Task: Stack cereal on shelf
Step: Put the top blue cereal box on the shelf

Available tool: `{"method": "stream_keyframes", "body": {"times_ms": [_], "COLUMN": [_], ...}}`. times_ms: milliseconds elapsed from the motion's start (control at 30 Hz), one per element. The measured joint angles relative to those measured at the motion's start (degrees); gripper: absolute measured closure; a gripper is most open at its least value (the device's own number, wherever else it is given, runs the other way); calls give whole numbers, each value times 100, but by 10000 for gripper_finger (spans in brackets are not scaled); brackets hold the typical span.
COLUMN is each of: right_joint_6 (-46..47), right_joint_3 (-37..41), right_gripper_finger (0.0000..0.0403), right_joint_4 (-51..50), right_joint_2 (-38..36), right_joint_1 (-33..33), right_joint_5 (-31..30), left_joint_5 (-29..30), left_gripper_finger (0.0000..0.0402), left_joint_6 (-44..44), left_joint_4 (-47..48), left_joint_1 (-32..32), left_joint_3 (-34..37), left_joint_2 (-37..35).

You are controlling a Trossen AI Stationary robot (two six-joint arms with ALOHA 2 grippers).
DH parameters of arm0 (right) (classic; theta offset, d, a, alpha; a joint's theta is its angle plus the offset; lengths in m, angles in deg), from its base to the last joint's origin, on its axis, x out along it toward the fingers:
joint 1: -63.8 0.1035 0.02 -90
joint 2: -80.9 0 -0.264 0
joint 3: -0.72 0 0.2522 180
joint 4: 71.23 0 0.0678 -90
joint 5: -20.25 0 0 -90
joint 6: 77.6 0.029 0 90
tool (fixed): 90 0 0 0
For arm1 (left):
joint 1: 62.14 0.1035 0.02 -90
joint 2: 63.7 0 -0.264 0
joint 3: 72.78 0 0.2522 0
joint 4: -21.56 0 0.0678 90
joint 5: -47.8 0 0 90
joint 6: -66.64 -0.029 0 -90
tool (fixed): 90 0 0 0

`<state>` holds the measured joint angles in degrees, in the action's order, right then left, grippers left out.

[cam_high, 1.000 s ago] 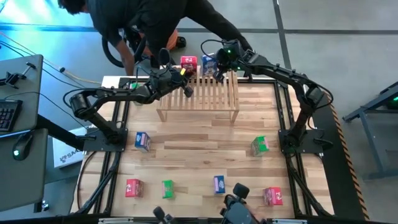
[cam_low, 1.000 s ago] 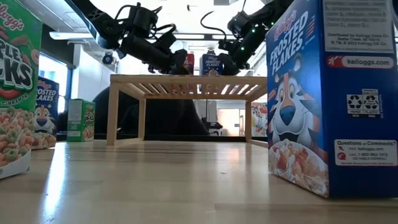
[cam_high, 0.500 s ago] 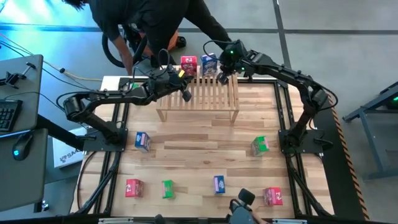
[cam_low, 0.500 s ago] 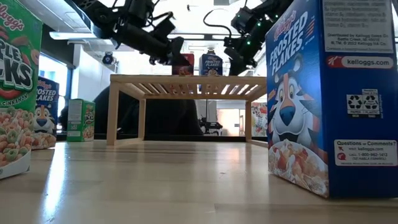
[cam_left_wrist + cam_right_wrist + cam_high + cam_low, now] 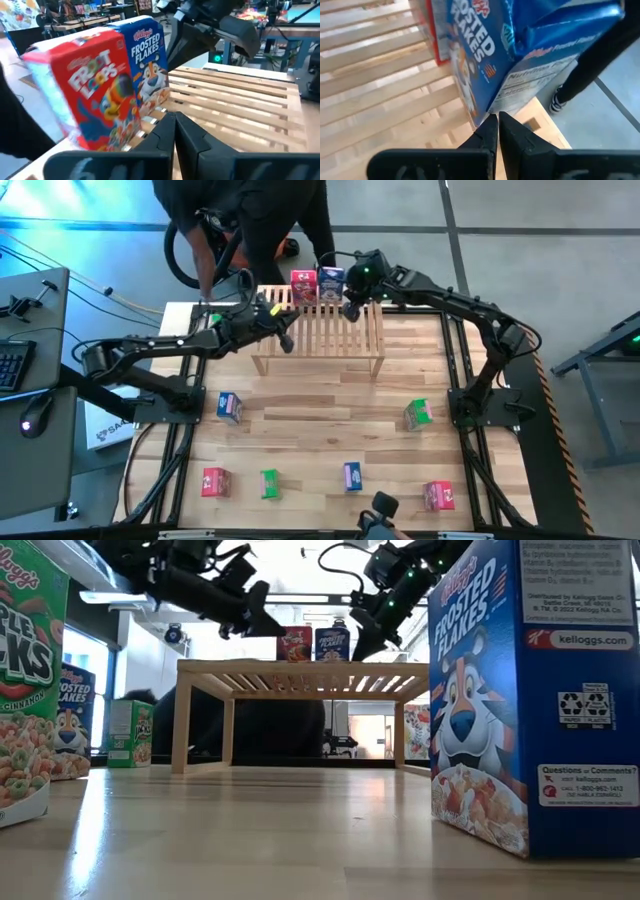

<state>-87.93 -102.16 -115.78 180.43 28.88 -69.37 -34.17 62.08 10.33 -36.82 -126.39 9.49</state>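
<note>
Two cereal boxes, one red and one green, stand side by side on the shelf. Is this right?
Not quite. The high view shows the box beside the red box on the shelf is a blue box, not green. They do stand side by side.

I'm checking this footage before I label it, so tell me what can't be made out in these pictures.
- High view: printed fronts of the six boxes on the table, such as the green box, are too small to read.
- Low view: the near blue box is cut off by the edge and hides the table behind it.
- Left wrist view: the red box is blurred.
- High view: the person's hands, hidden by their body.
</note>
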Motion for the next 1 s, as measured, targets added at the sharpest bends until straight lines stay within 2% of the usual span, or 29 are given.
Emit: {"method": "stream_keyframes", "body": {"times_ms": [233,400,500,700,1000], "right_joint_6": [-13,-107,-107,2,-15], "right_joint_3": [0,0,0,0,0], "right_gripper_finger": [399,399,399,399,399], "right_joint_4": [163,67,-118,116,613], "right_joint_2": [0,0,0,0,-2], "right_joint_1": [0,-11,-12,-67,-102], "right_joint_5": [11,-81,-184,-559,-416], "left_joint_5": [-62,-720,-854,-887,-518], "left_gripper_finger": [401,401,401,401,401], "left_joint_6": [8,214,341,400,435], "left_joint_4": [-55,-404,-519,-524,-825], "left_joint_1": [0,106,170,181,335], "left_joint_3": [407,741,943,1175,1206], "left_joint_2": [-421,-684,-826,-908,-806]}}
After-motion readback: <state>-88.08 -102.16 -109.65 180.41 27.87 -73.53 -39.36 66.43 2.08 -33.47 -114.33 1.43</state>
